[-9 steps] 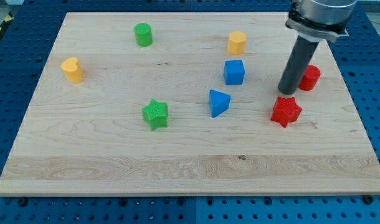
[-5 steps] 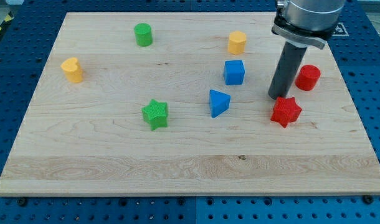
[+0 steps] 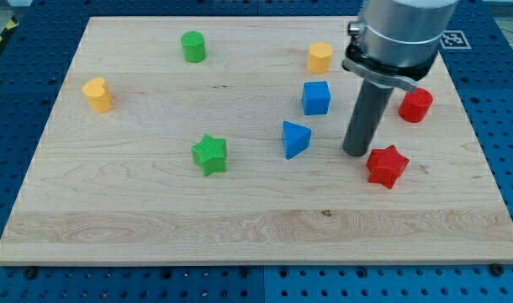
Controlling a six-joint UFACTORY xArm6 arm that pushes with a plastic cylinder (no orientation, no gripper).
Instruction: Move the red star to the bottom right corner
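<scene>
Camera view: my tip (image 3: 356, 154) just upper-left of red star (image 3: 386, 166); no pincer visible.

A pale, matt wooden board (image 3: 156, 210) with visible grain is seen; the red star (image 3: 386, 165) looks like finely ribbed matt plastic, the rod dark and matt.

On the board (image 3: 156, 219), my tip (image 3: 356, 154) stands just left of and above the red star (image 3: 386, 166), with the blue triangular block (image 3: 295, 139) farther left.
</scene>
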